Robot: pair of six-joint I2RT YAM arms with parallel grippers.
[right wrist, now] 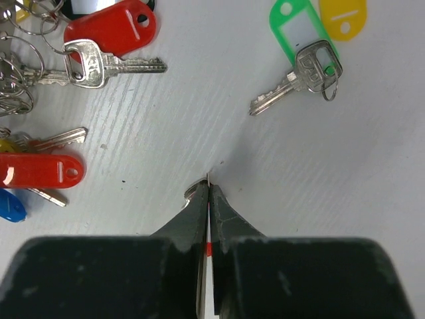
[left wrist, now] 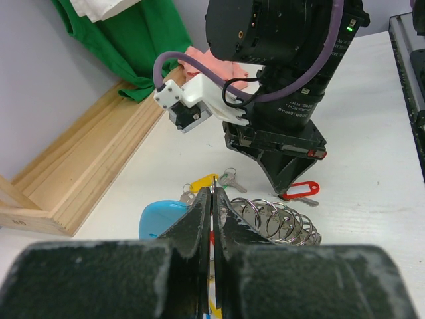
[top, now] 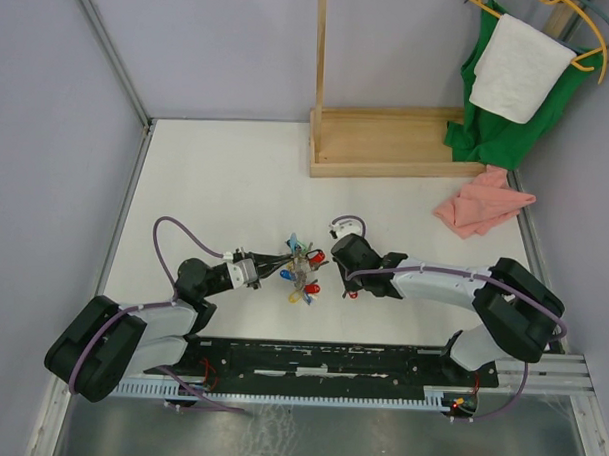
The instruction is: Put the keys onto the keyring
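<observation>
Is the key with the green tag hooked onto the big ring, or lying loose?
Loose. The green-tagged key lies flat on the table, attached only to its tag, apart from the keyring.

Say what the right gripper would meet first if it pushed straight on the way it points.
Probably the table top: the right gripper points steeply down at it, between the upper red-tagged key and the green-tagged key; depth is hard to judge.
</observation>
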